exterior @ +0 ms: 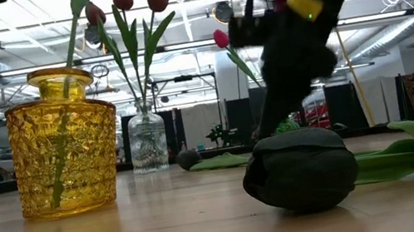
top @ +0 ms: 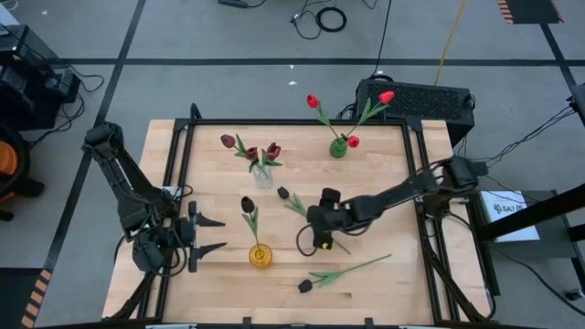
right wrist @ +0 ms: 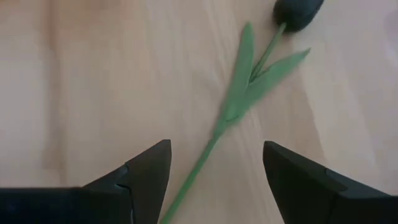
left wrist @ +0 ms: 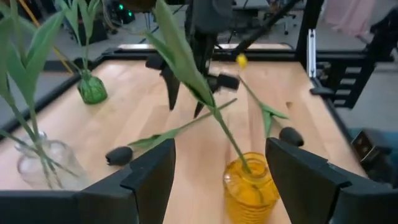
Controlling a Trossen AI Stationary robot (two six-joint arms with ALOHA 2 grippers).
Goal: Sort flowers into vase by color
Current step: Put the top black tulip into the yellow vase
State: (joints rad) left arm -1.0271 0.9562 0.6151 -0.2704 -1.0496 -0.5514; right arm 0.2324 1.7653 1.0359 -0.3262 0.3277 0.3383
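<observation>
Over the middle of the worktop (top: 366,196) the right end effector (right wrist: 211,163) hangs with fingers spread, straddling the thin stem of a near-black tulip (top: 294,202) lying flat. That stem is slim and sits off-centre between the fingers, so a closing pinch could miss it, roll it aside, or catch only a leaf. The left end effector (top: 212,235), also spread, waits beside the yellow vase (top: 260,257).

Counted from above: three vases. The green vase (top: 338,148) holds three red tulips, the clear vase (top: 263,175) three maroon ones, the yellow vase one near-black. Two near-black tulips lie loose, the second (top: 343,270) near the front edge.
</observation>
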